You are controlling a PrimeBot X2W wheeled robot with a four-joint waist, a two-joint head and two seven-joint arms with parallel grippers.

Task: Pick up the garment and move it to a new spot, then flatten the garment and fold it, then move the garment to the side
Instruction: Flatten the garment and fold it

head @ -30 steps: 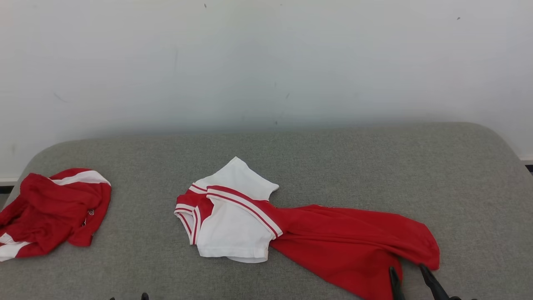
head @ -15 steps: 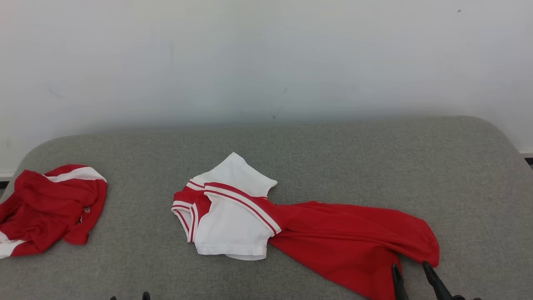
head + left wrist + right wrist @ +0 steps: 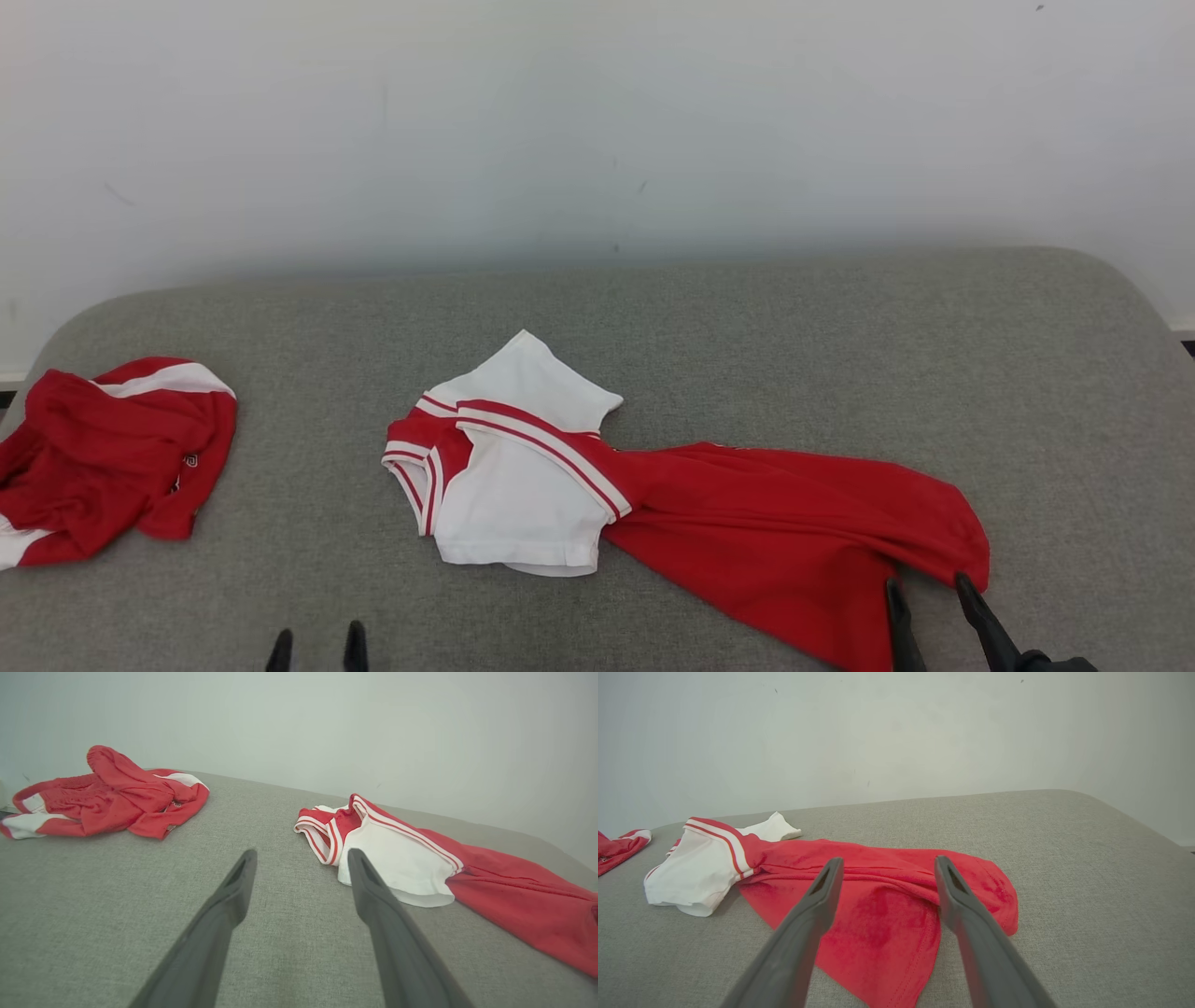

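While open — left gripper nearer garment.

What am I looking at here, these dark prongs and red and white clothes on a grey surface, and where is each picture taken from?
This is a robot with two arms, each ending in a tool with two long dark fingers. One picture comes from a camera on its head, looking down at a grey padded surface; the left tool shows at the bottom left, the right tool at the bottom right. The other two come from wrist cameras, each looking along its own tool's fingers. A red and white shirt lies rumpled in the middle, and a second red garment lies bunched at the left end. Both tools are open and hold nothing; the right tool points at the shirt's red end.
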